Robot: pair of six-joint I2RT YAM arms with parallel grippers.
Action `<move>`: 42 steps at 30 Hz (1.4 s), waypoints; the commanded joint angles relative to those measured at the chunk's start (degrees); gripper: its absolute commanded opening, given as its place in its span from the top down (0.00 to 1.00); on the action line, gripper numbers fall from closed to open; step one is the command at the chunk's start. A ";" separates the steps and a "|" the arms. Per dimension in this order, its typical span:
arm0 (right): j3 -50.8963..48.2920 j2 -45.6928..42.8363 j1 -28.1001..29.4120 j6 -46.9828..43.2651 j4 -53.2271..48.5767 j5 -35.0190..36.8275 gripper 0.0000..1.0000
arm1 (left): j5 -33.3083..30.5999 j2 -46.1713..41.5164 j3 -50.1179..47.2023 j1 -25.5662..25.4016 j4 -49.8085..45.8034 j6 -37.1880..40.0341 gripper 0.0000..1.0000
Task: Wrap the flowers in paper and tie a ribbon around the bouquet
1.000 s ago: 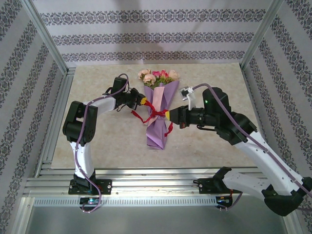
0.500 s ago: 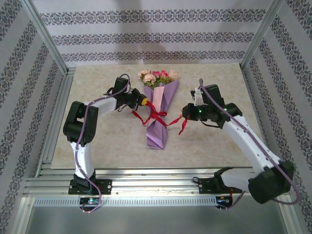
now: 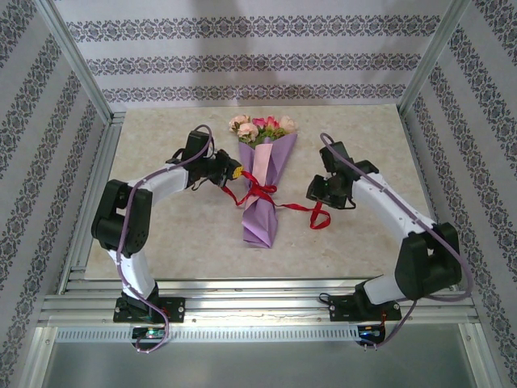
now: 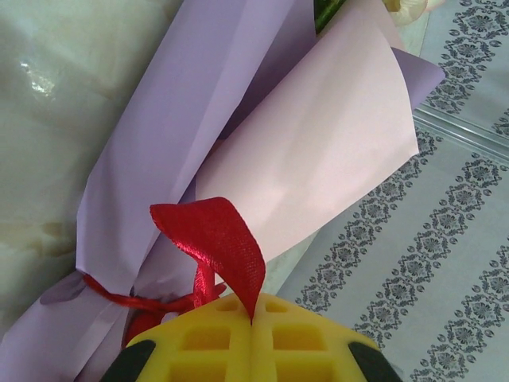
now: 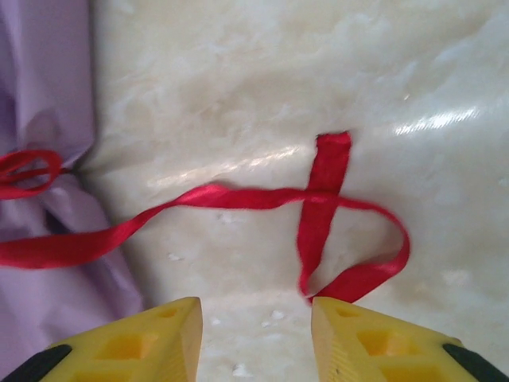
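from the top camera i see the bouquet [image 3: 262, 190] lying in the middle of the table [image 3: 161, 234], with the flowers [image 3: 260, 127] pointing to 12 o'clock and the narrow foot to 6. the paper [image 4: 199, 87] forms a purple cone with a pink inner flap. the ribbon [image 3: 257, 192] is tied round the cone's waist. my left gripper [image 3: 234, 172] sits at 10 o'clock of the knot, just beside the wrap. on its wrist view the yellow fingers [image 4: 231, 362] are pressed together with one red end pinched between them. my right gripper [image 3: 311, 191] is at 3 o'clock of the bouquet, apart from it, with jaws parted and nothing in them. below it the other ribbon end lies loose on the table, crossed over itself in a loop at about 4 o'clock of the knot.
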 commanded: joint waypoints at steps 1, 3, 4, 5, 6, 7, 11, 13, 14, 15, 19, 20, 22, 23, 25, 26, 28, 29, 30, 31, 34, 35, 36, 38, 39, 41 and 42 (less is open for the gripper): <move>-0.73 -2.32 4.59 14.56 2.87 1.38 0.63 | -1.08 -2.19 -1.40 -0.63 -2.09 1.25 1.00; -1.63 -0.85 7.06 22.23 8.45 -2.26 0.66 | -0.99 -2.51 -1.81 -0.63 -2.07 1.26 1.00; -2.09 0.23 8.20 26.53 11.65 -4.00 0.67 | -0.90 -2.65 -2.06 -0.67 -1.98 1.21 1.00; -2.08 1.15 9.11 30.15 13.73 -4.69 0.67 | -0.90 -2.72 -2.26 -0.63 -1.95 1.31 1.00; -1.91 2.61 9.89 34.15 15.93 -5.32 0.67 | -0.84 -2.91 -2.48 -0.67 -1.95 1.38 1.00; -1.79 3.70 10.29 37.77 18.09 -5.93 0.67 | -0.82 -2.97 -2.56 -0.67 -1.89 1.39 1.00; -1.25 7.95 10.48 49.47 23.32 -6.69 0.67 | -0.77 -3.51 -2.99 -0.63 -1.72 1.43 1.00; -1.04 10.29 10.48 53.95 25.66 -7.46 0.71 | -0.81 -4.00 -3.23 -0.65 -1.64 1.39 1.00; -0.99 11.58 10.48 55.98 26.77 -8.21 0.71 | -0.81 -4.24 -3.41 -0.67 -1.64 1.38 1.00; -1.21 12.66 10.48 57.63 27.88 -8.93 0.71 | -0.84 -4.30 -3.50 -0.66 -1.63 1.39 1.00; -2.07 16.04 10.57 62.58 32.99 -9.80 0.72 | -0.64 -4.56 -4.05 -0.75 -1.36 1.30 1.00; -1.83 16.70 10.57 63.04 33.33 -9.78 0.73 | -0.64 -4.64 -4.19 -0.81 -1.25 1.27 1.00; -1.90 17.61 10.49 63.72 34.16 -9.70 0.73 | -0.59 -4.83 -4.31 -0.89 -1.16 1.26 1.00; -2.16 17.89 10.48 64.23 34.54 -9.62 0.73 | -0.55 -4.86 -4.37 -0.93 -1.11 1.28 1.00; -2.75 18.24 10.32 64.85 35.85 -9.45 0.73 | -0.29 -4.89 -4.25 -0.98 -1.11 1.21 1.00; -2.66 18.31 10.23 64.87 35.84 -9.55 0.73 | -0.22 -4.93 -4.29 -1.07 -1.07 1.21 1.00; -2.88 18.13 10.19 64.75 35.70 -8.93 0.73 | -0.22 -5.03 -4.30 -1.14 -1.19 1.21 1.00; -2.89 18.11 10.22 64.79 35.74 -8.80 0.73 | -0.08 -5.02 -4.36 -1.15 -1.20 1.23 1.00; -2.97 18.19 10.22 64.86 35.83 -8.79 0.73 | 0.02 -4.94 -4.30 -1.28 -1.29 1.28 1.00; -3.11 18.12 10.20 64.99 36.16 -8.94 0.73 | 0.04 -4.97 -4.33 -1.24 -1.37 1.34 1.00; -3.15 17.52 10.31 64.97 35.94 -8.63 0.73 | 0.06 -5.02 -4.45 -1.41 -1.38 1.30 1.00; -3.19 17.25 10.33 64.84 35.62 -8.16 0.73 | 0.05 -5.02 -4.45 -1.44 -1.36 1.30 1.00; -3.07 17.13 10.40 64.81 35.48 -7.85 0.73 | 0.03 -5.02 -4.43 -1.48 -1.38 1.23 1.00; -2.95 17.81 10.23 64.67 35.48 -8.36 0.75 | 0.05 -5.02 -4.36 -1.53 -1.20 1.25 1.00; -3.08 18.23 10.22 64.66 35.44 -8.58 0.77 | -0.02 -5.04 -4.29 -1.51 -1.32 1.25 1.00; -3.60 18.68 10.20 64.94 36.01 -8.56 0.80 | 0.06 -4.93 -4.19 -1.59 -1.29 1.24 1.00; -3.70 18.89 10.13 64.90 36.22 -8.48 0.82 | 0.06 -4.93 -4.19 -1.59 -1.29 1.24 1.00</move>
